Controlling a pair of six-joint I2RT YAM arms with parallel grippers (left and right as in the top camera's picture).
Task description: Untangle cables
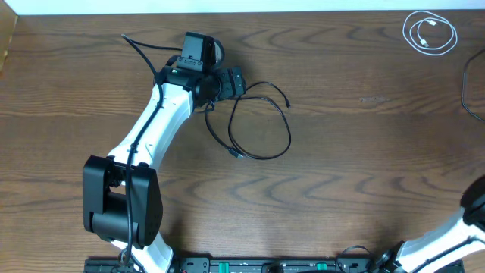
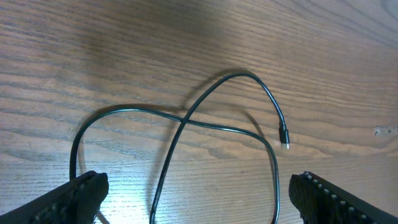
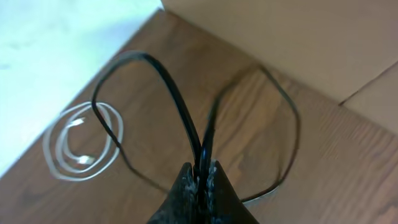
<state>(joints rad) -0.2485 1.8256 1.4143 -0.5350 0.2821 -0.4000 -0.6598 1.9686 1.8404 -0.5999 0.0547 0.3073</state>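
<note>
A thin black cable (image 1: 289, 133) lies in a loose crossed loop on the wooden table, its small plug (image 2: 285, 138) free. My left gripper (image 1: 233, 82) is open and empty at the loop's left end. In the left wrist view the cable (image 2: 186, 121) runs between the spread fingers (image 2: 199, 186). My right gripper (image 3: 204, 171) is shut on a second black cable (image 3: 168, 81), pinching two strands that loop away above the table. That gripper is out of the overhead view; part of its cable (image 1: 466, 83) shows at the right edge. A white cable (image 1: 406, 32) lies coiled at the far right corner.
The white coil (image 3: 114, 140) lies just beyond the held black loops, near the table's far edge. A tan cardboard wall (image 3: 280, 43) stands close behind the right gripper. The right arm's base (image 1: 455, 231) is at the bottom right.
</note>
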